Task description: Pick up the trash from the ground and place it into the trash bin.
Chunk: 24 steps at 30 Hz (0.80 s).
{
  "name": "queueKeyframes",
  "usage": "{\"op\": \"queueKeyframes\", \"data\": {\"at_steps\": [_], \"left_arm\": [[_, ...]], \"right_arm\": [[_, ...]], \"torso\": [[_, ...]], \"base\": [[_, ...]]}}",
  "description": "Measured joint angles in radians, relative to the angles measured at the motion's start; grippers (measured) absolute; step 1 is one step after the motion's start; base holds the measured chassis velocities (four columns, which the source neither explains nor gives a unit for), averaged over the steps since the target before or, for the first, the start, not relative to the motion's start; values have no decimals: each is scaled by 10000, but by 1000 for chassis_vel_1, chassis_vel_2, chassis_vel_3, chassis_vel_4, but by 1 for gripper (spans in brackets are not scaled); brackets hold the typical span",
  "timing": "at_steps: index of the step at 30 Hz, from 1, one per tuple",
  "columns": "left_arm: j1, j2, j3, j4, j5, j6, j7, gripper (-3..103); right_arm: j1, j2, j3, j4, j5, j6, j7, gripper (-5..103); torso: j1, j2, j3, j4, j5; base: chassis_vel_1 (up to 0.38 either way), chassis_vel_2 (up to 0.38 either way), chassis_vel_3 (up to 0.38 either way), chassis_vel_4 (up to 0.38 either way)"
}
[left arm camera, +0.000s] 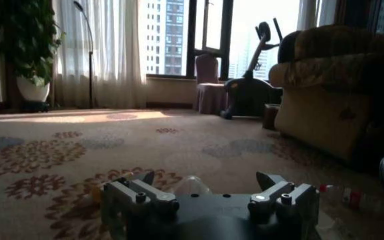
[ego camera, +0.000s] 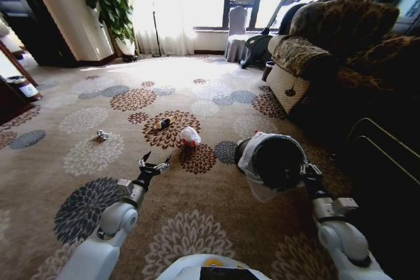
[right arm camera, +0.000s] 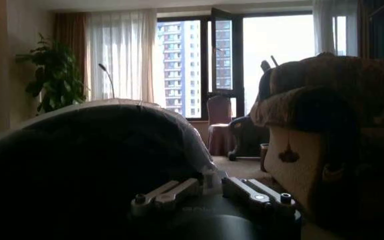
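No readable text, brand, number or sign anywhere. The clear bottle (left arm camera: 344, 195) on the carpet carries a red label, lettering too small to make out. The pink-white bag (ego camera: 190, 136) and the yellow-black packet (ego camera: 163, 123) show no legible print either.

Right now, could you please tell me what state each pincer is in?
Left pincer: open, empty, well above the carpet short of the pink-white bag.
Right pincer: shut on the trash bin rim, holding it.
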Motion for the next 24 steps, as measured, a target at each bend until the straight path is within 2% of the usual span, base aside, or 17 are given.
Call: {"op": "queueKeyframes", "data": {"at_steps": [1, 2, 3, 8, 15, 18, 20, 24], "left_arm": [[0, 0, 0, 0, 0, 0, 0, 100], [-166, 60, 77, 144, 0, 36, 28, 100], [-279, 78, 117, 257, -16, 58, 37, 100], [-629, 148, 275, 608, -147, 106, 18, 100], [-782, 203, 351, 868, -205, 74, -21, 99], [-836, 244, 385, 946, -241, -10, -131, 98], [-961, 271, 437, 1127, -275, -338, -177, 97], [-1118, 280, 501, 1288, -107, -570, -111, 99]], "right_arm": [[0, 0, 0, 0, 0, 0, 0, 0], [-57, 1, 43, 0, 1, 0, 1, 0], [-81, 0, 56, 0, 4, 2, 12, 0], [-216, 84, 100, 59, 6, 26, 7, 0], [-242, 223, 104, 104, -61, 37, 7, 0], [-256, 278, 51, 116, -104, 75, 7, 0], [-264, 328, -20, 115, -118, 247, 11, 0], [-256, 344, -27, 112, -106, 486, 21, 0]], "torso": [[0, 0, 0, 0, 0], [0, 0, 0, -15, 8], [0, 0, 0, -18, 3], [0, 0, 0, -5, 4], [0, 0, 0, -4, -1], [0, 0, 0, -8, 1], [0, 0, 0, -9, 7], [0, 1, 0, -12, 6]], "base": [[0, 0, 0, 0], [0, 0, 0, 0], [-68, -44, 0, -8], [-66, -59, 33, 40], [-115, -117, 128, 133], [-198, -200, 210, 206], [-252, -219, 247, 217], [-206, -192, 147, 162]]}}
